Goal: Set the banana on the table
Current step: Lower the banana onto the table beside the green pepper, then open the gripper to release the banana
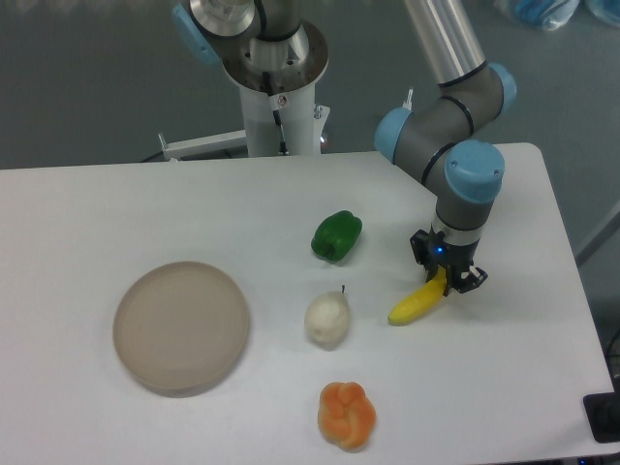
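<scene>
Yellow banana [415, 304], green pepper [336, 235], white table [116, 213], beige plate [181, 326].

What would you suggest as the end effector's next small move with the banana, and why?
Probably open the end effector and let go. It is closed on the upper end of the banana, whose lower end seems to be down at the white table, on a bare patch apart from the pear and the green pepper. Whether it rests fully is hard to tell.

A robotics lab: an industrial arm [441, 116] with blue joint caps stands on a white pedestal [279, 107] behind a plain white worktop [116, 213]. Toy fruit [346, 415] lies left of the hand [448, 281], on the white worktop.
</scene>
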